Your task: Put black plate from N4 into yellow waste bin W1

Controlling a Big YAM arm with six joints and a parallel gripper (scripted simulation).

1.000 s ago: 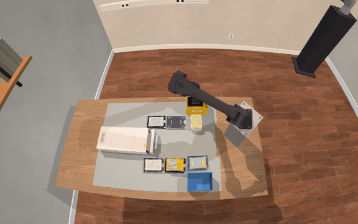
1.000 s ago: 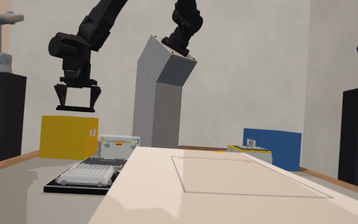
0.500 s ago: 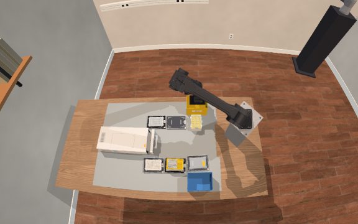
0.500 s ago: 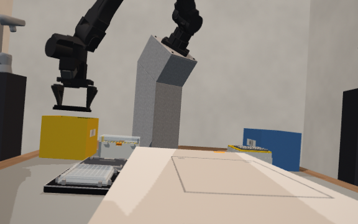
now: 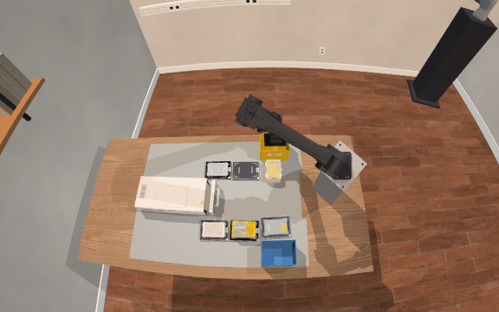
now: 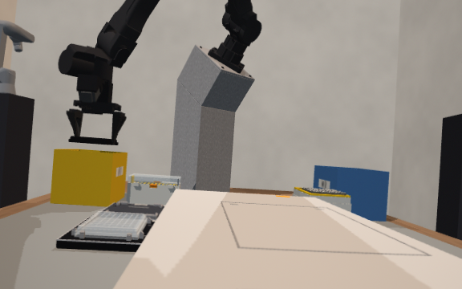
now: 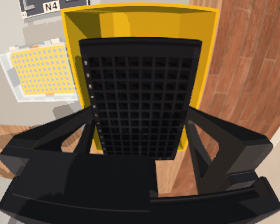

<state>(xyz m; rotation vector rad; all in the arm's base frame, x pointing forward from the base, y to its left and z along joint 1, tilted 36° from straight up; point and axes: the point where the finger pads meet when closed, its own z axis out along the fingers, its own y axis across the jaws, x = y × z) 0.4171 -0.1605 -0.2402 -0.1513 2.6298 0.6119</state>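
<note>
My gripper (image 6: 94, 138) is shut on the black plate (image 7: 140, 96), a flat black well plate held level between the fingers. It hangs just above the open top of the yellow waste bin W1 (image 6: 89, 177), which stands upright on the bench. In the wrist view the plate covers most of the bin's opening (image 7: 140, 23). In the top view the arm hides much of the bin (image 5: 274, 152). The work nest N4 (image 5: 245, 170) is empty; its label shows in the wrist view (image 7: 51, 7).
A clear plate (image 5: 217, 169) sits left of N4, a yellow tip box (image 5: 273, 170) right of it. A white instrument (image 5: 176, 195) lies mid-bench. Near the front edge are more plates (image 5: 244, 229) and the blue bin (image 5: 278, 253). The arm's base (image 5: 340, 166) is at right.
</note>
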